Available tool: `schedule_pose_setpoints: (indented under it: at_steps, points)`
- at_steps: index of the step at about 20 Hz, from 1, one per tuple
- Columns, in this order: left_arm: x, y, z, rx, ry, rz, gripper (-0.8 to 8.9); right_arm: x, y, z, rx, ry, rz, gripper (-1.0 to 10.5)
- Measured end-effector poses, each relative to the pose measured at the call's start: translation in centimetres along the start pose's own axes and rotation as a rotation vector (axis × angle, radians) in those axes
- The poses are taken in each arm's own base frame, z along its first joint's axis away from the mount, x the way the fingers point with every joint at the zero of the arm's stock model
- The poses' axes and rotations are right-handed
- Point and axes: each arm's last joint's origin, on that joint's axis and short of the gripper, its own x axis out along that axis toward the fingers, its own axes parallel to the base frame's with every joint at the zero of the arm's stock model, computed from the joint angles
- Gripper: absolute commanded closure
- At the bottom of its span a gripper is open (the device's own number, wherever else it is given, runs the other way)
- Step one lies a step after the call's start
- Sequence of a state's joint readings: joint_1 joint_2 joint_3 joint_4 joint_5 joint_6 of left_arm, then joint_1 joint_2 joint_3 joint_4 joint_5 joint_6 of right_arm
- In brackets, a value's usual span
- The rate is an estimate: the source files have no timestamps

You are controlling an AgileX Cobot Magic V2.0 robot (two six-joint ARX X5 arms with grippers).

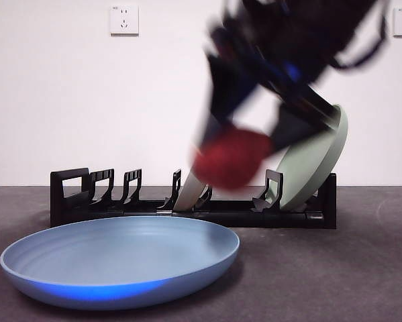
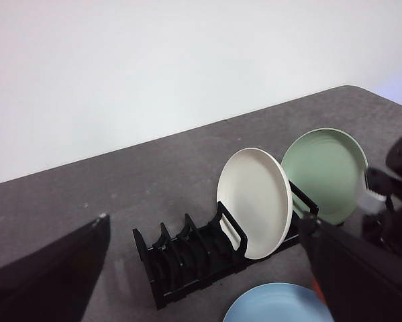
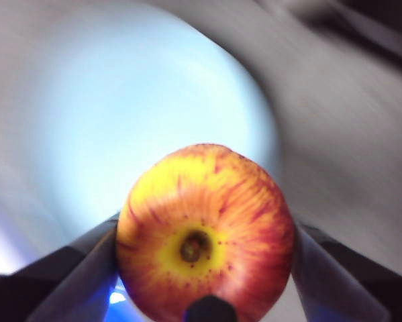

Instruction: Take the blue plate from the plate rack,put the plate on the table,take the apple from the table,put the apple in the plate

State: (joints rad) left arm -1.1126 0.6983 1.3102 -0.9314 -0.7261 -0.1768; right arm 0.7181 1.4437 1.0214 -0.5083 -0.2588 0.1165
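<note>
Right end effector (image 3: 205,268) gripping glossy streaked apple (image 3: 205,235), above round matte blue plate (image 1: 120,265)

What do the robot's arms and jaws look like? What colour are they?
The right gripper has two dark grey-black jaws with flat, wedge-shaped inner faces. In the front view its arm is big, black and blurry, with a small blue light on it and a black cable looping beside it. The left gripper has two broad, black, tapering jaws. No stickers or writing show anywhere.
</note>
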Motion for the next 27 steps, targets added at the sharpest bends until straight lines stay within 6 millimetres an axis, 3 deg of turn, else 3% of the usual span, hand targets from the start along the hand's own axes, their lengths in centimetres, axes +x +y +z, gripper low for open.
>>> schedule_pose_setpoints:
  at_steps: [3,6,11,14,15,17,19,27]
  points:
    - [0.0,0.0,0.0,0.000,0.000,0.000,3.44,-0.7,2.7,2.8,-0.076,-0.075,0.066,9.6]
    - [0.0,0.0,0.0,0.000,0.000,0.000,3.44,1.4,4.4,4.4,-0.121,-0.054,0.037,9.6]
    - [0.0,0.0,0.0,0.001,0.001,0.001,3.44,7.5,4.6,3.0,-0.142,0.128,-0.027,9.6]
    - [0.0,0.0,-0.2,0.015,0.017,0.003,3.44,9.7,4.4,2.1,-0.153,0.199,-0.032,9.2]
    - [0.0,0.0,-0.3,0.020,0.022,0.004,3.44,9.9,4.4,2.0,-0.159,0.208,-0.032,8.3]
    - [0.0,0.1,-0.4,0.031,0.035,0.006,3.44,10.0,4.6,1.9,-0.169,0.213,-0.029,5.6]
    - [0.0,0.1,-0.6,0.039,0.047,0.008,3.44,10.0,4.6,1.9,-0.174,0.214,-0.029,4.0]
    - [0.0,0.2,-0.8,0.044,0.063,0.012,3.44,9.8,4.6,2.0,-0.177,0.210,-0.028,4.0]
